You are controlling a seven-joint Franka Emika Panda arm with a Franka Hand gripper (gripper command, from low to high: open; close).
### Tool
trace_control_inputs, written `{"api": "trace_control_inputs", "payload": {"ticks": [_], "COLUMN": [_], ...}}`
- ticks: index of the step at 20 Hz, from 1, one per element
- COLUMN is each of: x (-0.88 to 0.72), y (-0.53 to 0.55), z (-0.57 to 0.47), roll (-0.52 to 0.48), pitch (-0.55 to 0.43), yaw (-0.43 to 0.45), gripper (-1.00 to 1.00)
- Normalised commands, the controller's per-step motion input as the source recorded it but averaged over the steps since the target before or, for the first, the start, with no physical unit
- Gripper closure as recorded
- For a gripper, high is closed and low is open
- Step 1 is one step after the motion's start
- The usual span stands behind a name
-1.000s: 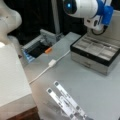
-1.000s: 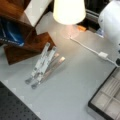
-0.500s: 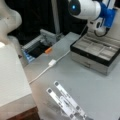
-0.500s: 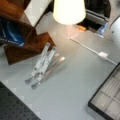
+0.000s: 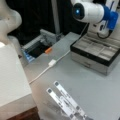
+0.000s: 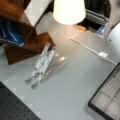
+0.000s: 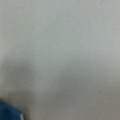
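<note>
Wrist view gave me only a pale grey surface with a dark blue corner (image 7: 9, 113) at its bottom left. The gripper did not show there or in either front view, so I could not tell whether it was clenched or released.

What I could see was the arm (image 5: 90, 11), a white joint with a blue light and a blue part beside it. It hung at a front view's top right, above the compartment box (image 5: 86, 61). That box was the thing nearest it.

The box was shallow and rectangular, with grey metal walls and a dark rim. Its pale inside was split by dividers into several oblong cells, and I saw nothing lying in them. It sat flat on the grey table (image 5: 100, 92). In a front view only its corner (image 6: 110, 100) showed, at the bottom right.

A white cable (image 5: 51, 62) with a small block on it ran across the table near the box, and it showed in both front views (image 6: 103, 54). A folded metal stand (image 5: 66, 102) lay well apart from the box, seen also at (image 6: 43, 66). A lamp shade (image 6: 68, 11) stood at a front view's top.
</note>
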Motion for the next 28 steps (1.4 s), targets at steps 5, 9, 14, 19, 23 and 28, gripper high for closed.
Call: {"api": "trace_control_inputs", "payload": {"ticks": [5, 9, 14, 19, 23, 28], "x": [-0.08, 0.04, 0.05, -0.06, -0.23, -0.28], "y": [-0.15, -0.3, -0.43, -0.53, -0.56, -0.34], "z": [0.03, 0.11, 0.16, 0.14, 0.04, -0.05], "roll": [-0.162, -0.259, -0.247, -0.195, -0.223, -0.243], "pitch": [0.067, 0.08, 0.073, 0.106, 0.105, 0.084], "yaw": [-0.015, 0.102, 0.202, 0.247, 0.272, 0.202], "gripper": [-1.0, -1.0, -1.0, -1.0, -1.0, -1.0]}}
